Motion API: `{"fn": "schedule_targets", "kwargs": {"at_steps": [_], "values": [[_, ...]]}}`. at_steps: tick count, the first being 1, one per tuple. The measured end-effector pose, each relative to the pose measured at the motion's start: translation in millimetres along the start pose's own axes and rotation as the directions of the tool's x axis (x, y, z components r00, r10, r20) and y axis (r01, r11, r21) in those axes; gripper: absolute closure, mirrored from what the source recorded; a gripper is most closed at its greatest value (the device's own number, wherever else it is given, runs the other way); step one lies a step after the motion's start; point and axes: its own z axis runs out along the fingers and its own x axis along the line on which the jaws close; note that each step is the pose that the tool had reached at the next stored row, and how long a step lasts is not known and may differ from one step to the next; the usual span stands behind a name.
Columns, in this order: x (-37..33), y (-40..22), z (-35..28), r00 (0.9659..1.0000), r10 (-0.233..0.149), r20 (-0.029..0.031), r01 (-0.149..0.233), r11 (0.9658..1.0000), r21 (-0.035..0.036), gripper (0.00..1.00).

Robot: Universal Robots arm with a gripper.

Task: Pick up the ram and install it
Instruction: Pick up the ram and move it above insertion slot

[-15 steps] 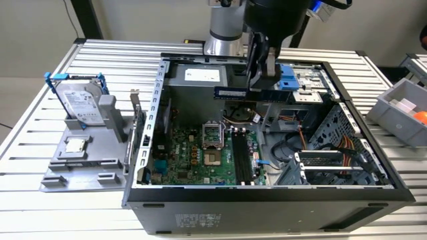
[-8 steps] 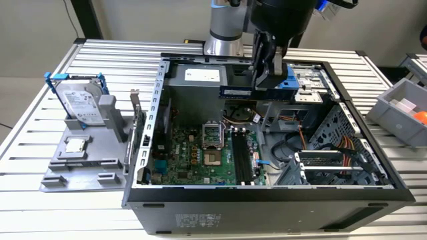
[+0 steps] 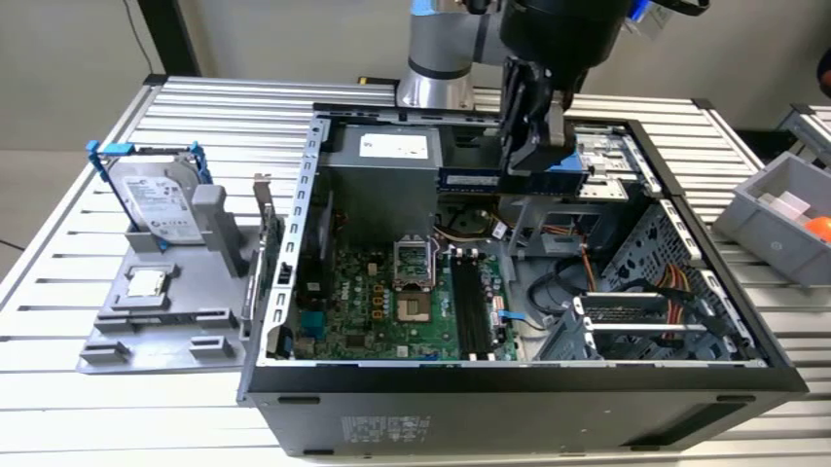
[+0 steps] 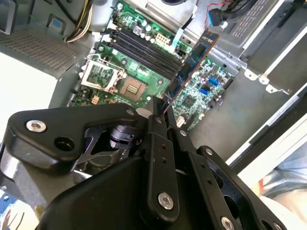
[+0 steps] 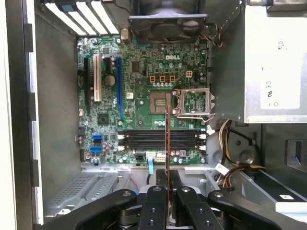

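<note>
Exterior view, read from its left to its right. At nine o'clock, a grey fixture [image 3: 156, 331] carries a hard drive [image 3: 159, 199] standing in a blue-edged bracket, its printed label facing the camera, the text too small to read. A small square processor chip [image 3: 146, 282] lies just below it.

At the centre is the open computer case [image 3: 520, 375]. Inside, the green motherboard [image 3: 364, 311] lies at about seven o'clock with the processor socket [image 3: 413, 282] open; the black memory slots [image 3: 470, 306] run just beside the socket, toward the exterior view's right. The power supply [image 3: 389, 161] at eleven o'clock bears a white label [image 3: 392, 146].

At twelve to one o'clock, the gripper [image 3: 532, 156] hangs over the case with its fingers pressed onto the ram [image 3: 474, 180]. The ram is held lengthwise in the air, well apart from the slots. In the first wrist view the ram [image 5: 167, 139] appears edge-on between the fingers. In the second wrist view its board face [image 4: 194, 57] shows.

At three o'clock stands a grey bin [image 3: 779, 224].
</note>
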Motion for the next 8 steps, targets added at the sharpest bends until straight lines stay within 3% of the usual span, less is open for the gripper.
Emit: {"fn": "schedule_targets", "kwargs": {"at_steps": [8], "values": [[-2.3,-5.0,-0.1,0.9998,-0.019,-0.0001,0.019,0.9998,0.0008,1.0]]}}
